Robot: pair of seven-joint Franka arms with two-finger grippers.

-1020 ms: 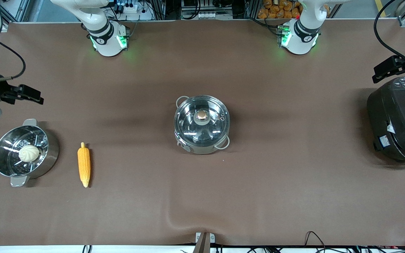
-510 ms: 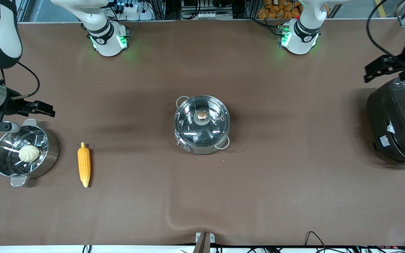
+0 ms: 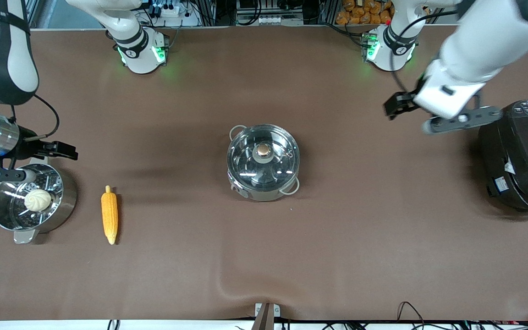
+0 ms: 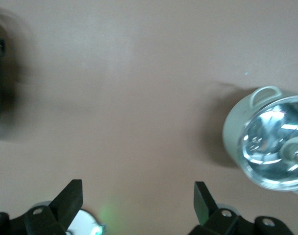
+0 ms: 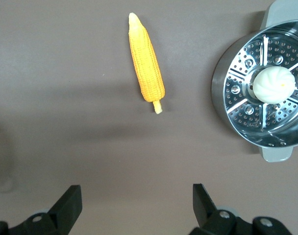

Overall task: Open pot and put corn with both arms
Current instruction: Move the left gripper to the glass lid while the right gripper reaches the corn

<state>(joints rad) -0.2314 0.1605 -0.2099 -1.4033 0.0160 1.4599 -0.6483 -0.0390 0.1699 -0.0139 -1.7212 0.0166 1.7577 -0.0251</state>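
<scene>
Steel pot (image 3: 263, 162) lid on; your left gripper (image 3: 394, 105) swung in from cooker (image 3: 520, 156), right gripper (image 3: 64, 150) neared corn (image 3: 109, 215); both spread.

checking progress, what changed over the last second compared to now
The left pincer swung from over the electric cooker out above bare table, toward the pot. The right pincer crept toward the corn, now by the steamer basket rim. Both are open and empty. Pot, lid, corn and bun stayed put.
</scene>
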